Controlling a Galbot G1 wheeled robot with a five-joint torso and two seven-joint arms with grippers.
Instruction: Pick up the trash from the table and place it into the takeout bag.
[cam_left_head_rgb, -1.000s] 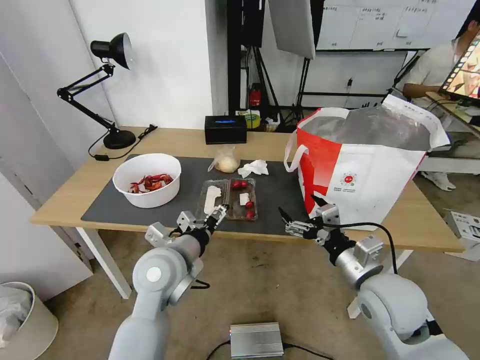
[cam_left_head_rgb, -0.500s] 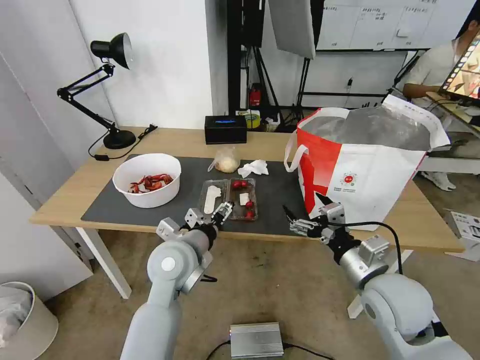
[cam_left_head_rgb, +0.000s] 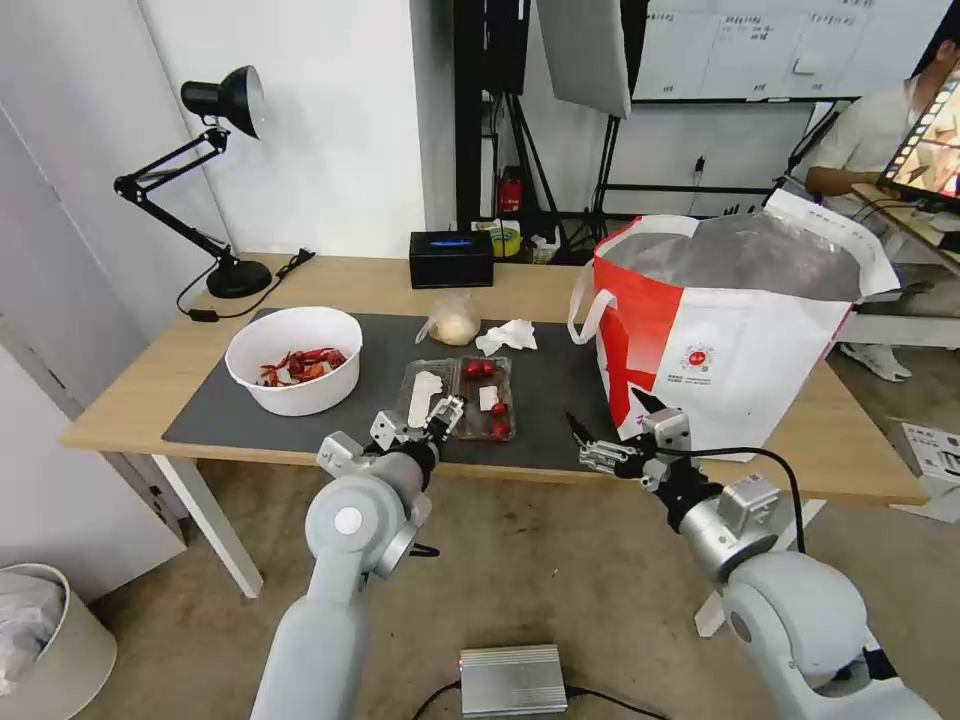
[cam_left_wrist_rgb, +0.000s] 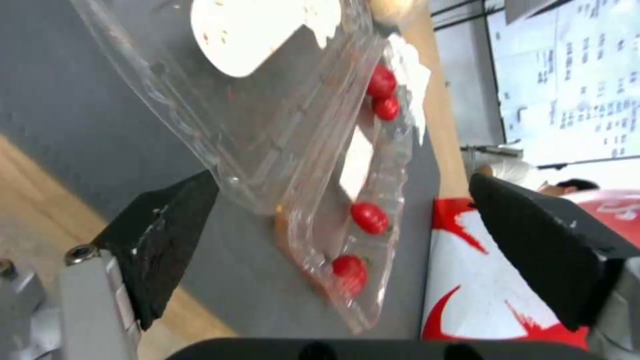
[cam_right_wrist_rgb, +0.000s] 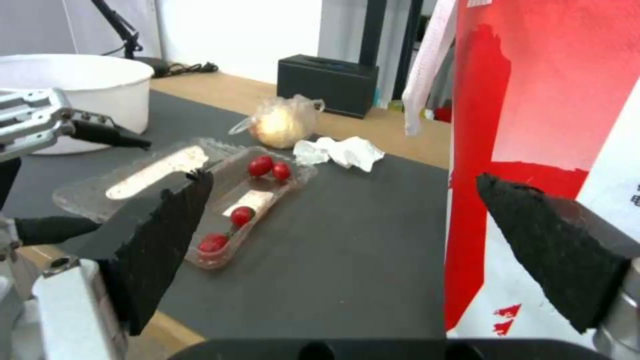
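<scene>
Head view: high, looking forward and down over the whole table (cam_left_head_rgb: 130, 405), both arms reaching in from the near edge, room and whiteboard behind. Left wrist view: very close, just off the near edge, aimed between two dark fingers (cam_left_wrist_rgb: 167, 235) across the tray (cam_left_wrist_rgb: 313, 165) toward the bag (cam_left_wrist_rgb: 487, 280). Right wrist view: low, near mat level, facing across the table toward the bowl (cam_right_wrist_rgb: 87, 85) and back wall. Shared by all three: tray (cam_left_head_rgb: 460, 398), mat, bag's red side (cam_right_wrist_rgb: 527, 100).
</scene>
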